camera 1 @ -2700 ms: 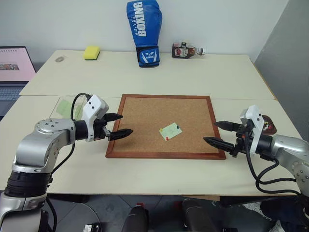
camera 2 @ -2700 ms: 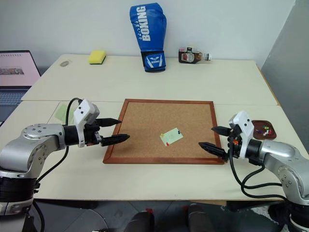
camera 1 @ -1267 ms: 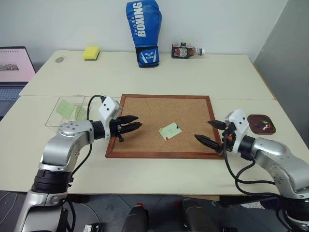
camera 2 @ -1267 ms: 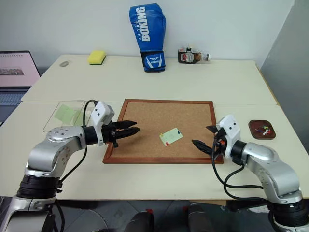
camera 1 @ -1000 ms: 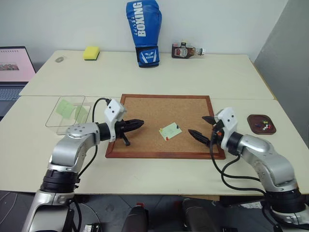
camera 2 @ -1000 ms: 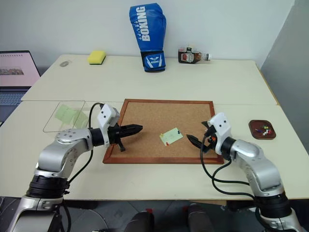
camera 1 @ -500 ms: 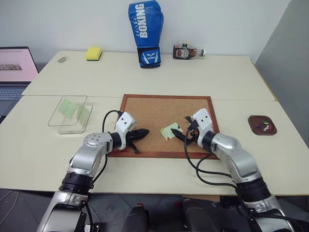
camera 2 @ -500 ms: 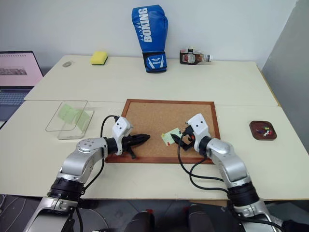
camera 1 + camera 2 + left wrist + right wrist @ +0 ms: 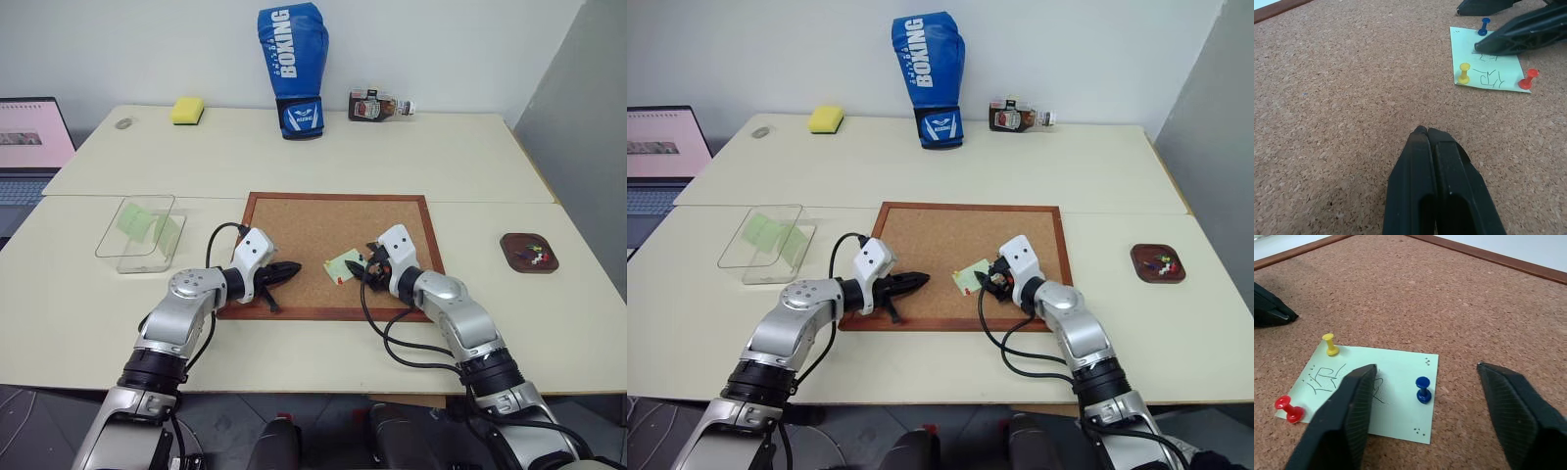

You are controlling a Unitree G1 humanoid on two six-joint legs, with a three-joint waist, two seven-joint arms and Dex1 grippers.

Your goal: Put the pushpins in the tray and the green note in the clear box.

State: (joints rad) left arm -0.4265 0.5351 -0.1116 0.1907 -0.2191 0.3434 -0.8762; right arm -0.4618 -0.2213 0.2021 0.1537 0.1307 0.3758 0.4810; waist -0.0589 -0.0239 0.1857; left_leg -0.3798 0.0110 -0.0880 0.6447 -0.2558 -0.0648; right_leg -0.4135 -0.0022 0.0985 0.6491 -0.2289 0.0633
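- Left eye view: my left end effector [image 9: 292, 267] lies low over the wood-framed corkboard [image 9: 294, 220], its two black fingers pressed together. My right end effector [image 9: 366, 270] sits at the edge of the small pale-green paper note [image 9: 345, 265] pinned near the board's middle. The shallow transparent plastic box [image 9: 138, 231] stands on the cream bench [image 9: 392, 157] well apart to the left, with green slips inside. The small dark-brown tray [image 9: 529, 252] rests far to the right, coloured pins in it.
- Left wrist view: my closed fingers [image 9: 1435, 191] point across bare cork toward the note, which carries a yellow pushpin [image 9: 1464, 73], a red pushpin [image 9: 1529, 79] and a blue pushpin [image 9: 1483, 26].
- Right wrist view: my right fingers [image 9: 1347, 416] stand apart, one over the note's scribbled part, the other over bare cork, with the blue pin between them and untouched.
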